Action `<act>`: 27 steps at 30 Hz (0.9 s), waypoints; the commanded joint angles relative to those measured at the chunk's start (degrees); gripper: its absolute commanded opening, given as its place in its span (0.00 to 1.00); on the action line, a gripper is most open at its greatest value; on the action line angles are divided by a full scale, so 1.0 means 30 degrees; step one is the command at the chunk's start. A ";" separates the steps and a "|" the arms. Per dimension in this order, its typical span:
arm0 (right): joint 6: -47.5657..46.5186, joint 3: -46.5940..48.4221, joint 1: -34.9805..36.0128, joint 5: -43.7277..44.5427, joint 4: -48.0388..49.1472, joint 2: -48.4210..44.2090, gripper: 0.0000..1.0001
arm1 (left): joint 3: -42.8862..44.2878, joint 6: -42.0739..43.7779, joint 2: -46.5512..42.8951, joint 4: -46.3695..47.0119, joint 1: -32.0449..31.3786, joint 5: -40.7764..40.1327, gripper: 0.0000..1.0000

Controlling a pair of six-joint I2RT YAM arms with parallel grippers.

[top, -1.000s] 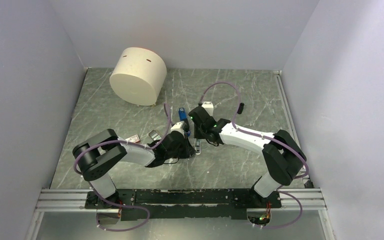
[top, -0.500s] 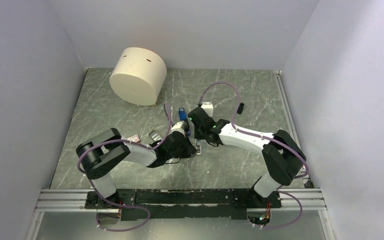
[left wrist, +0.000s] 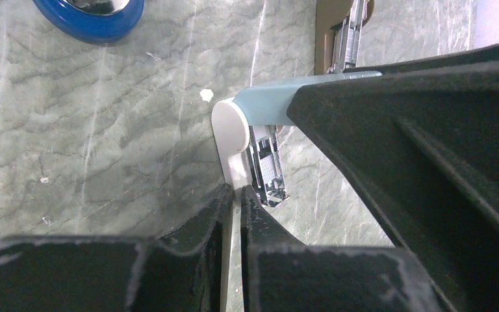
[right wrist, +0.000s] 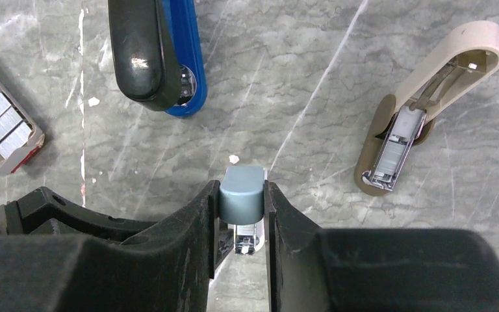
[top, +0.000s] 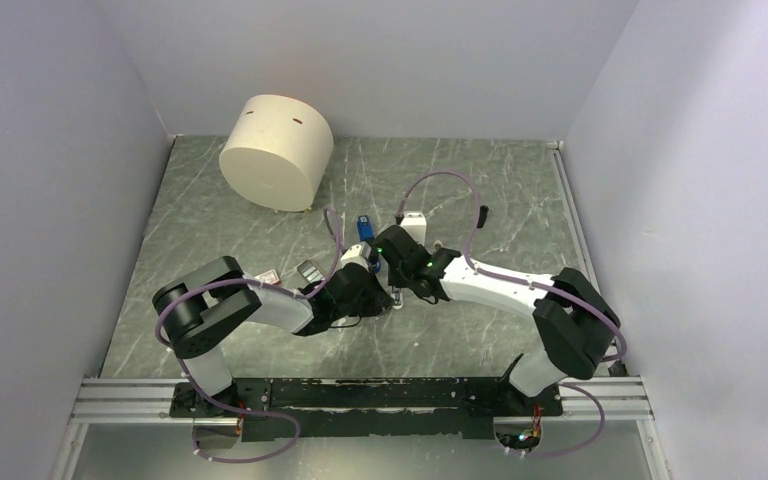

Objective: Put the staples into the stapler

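Note:
The blue stapler (right wrist: 185,65) with its black arm (right wrist: 140,52) lies on the table beyond my grippers. It also shows in the top view (top: 364,228) and at the left wrist view's top edge (left wrist: 91,16). The red-and-white box of silver staples (right wrist: 3,133) (top: 267,277) lies open to the left, apart from both grippers. My right gripper (right wrist: 242,195) is shut on a small pale-blue capsule-shaped piece (right wrist: 242,192). My left gripper (left wrist: 237,192) is shut on that piece's thin white base (left wrist: 229,130). Both grippers meet at mid-table (top: 390,292).
A small beige stapler-like thing (right wrist: 422,110) lies open on the table to the right of my right gripper, its silver magazine showing; it also shows in the left wrist view (left wrist: 338,32). A big cream cylinder (top: 276,150) stands at the back left. Grey walls enclose the table.
My right arm has shifted a little nearer, still holding the pale-blue piece. The left arm has barely moved. The blue stapler and staple box stay put.

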 commanded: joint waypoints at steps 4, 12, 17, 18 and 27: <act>0.1103 -0.0523 0.0594 -0.0655 -0.1012 -0.0682 0.22 | -0.0121 0.0211 0.1142 -0.1800 -0.0284 -0.0544 0.12; 0.0920 -0.1341 0.0917 -0.0158 -0.0095 -0.1273 0.21 | 0.0021 0.0273 0.1283 -0.1798 -0.0284 -0.0482 0.12; 0.0983 -0.1583 0.1246 0.0057 -0.0066 -0.1080 0.21 | 0.0087 0.0276 0.1380 -0.1902 -0.0280 -0.0517 0.12; 0.1017 -0.1669 0.1276 0.0058 -0.0024 -0.1064 0.21 | 0.0065 0.0256 0.1386 -0.1905 -0.0280 -0.0529 0.12; 0.1551 -0.2370 0.1580 0.0012 -0.0191 -0.0993 0.21 | -0.0160 0.0146 0.1142 -0.1807 -0.0282 -0.0594 0.14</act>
